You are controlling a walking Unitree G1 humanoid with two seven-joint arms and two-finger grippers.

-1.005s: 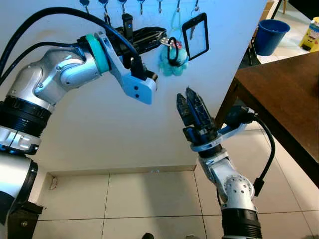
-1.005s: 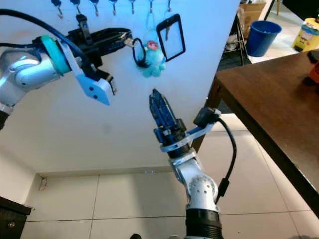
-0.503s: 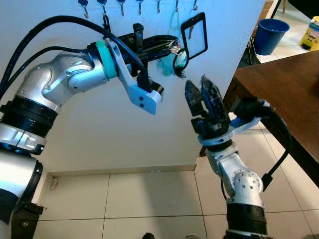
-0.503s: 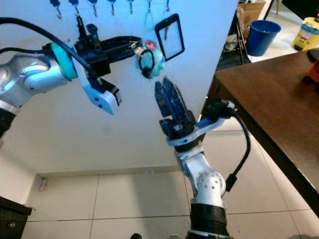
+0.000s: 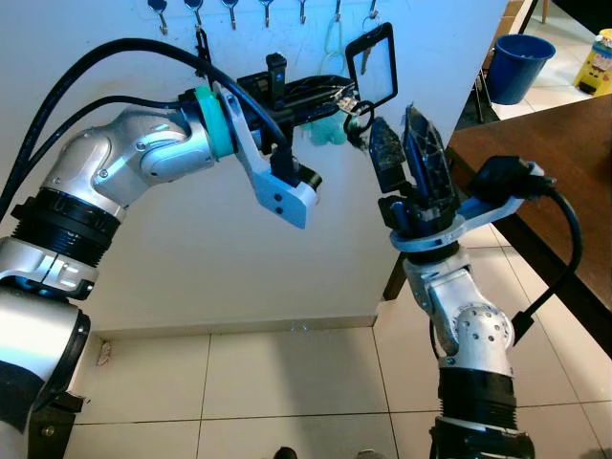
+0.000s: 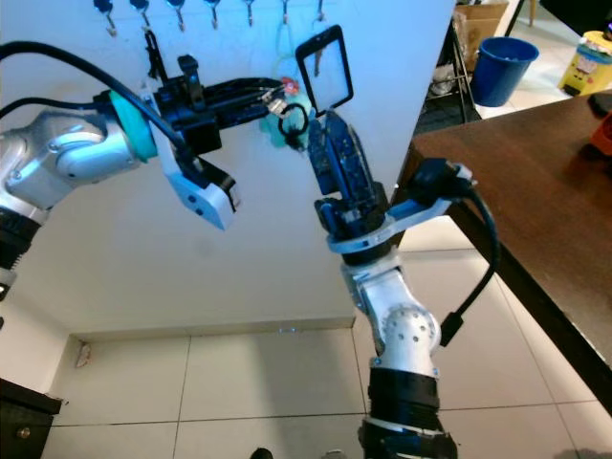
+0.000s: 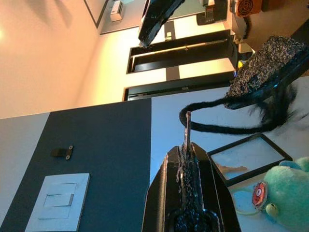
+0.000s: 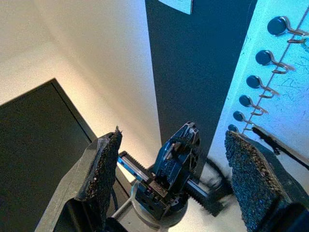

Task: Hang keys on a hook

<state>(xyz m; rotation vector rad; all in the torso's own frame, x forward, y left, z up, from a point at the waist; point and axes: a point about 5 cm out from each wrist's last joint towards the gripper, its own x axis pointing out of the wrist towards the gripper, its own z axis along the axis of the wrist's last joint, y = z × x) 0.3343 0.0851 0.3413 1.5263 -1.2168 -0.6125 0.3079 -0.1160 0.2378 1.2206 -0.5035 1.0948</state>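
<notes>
My left gripper (image 5: 337, 92) is raised to the white wall and shut on the keys (image 5: 350, 97); a metal key (image 7: 187, 129) sticks out past its fingertips. A black cord loop (image 5: 362, 117) dangles from the keys. My right gripper (image 5: 393, 117) stands open just right of the loop, pointing up, with the left gripper's tip (image 8: 175, 158) to the left of its two fingers (image 8: 103, 175). A row of metal hooks (image 5: 267, 10) runs along the wall above both grippers, several of them bare (image 8: 270, 53).
A black-framed badge (image 5: 373, 57) and a teal plush toy (image 5: 326, 130) on a pale green cord hang from the hooks, right behind the grippers. A dark wooden table (image 5: 555, 163) stands close on the right. A blue bin (image 5: 519, 67) sits beyond it.
My right gripper has risen from waist height to the dangling loop. The left gripper has carried the keys to the right, nearer the badge.
</notes>
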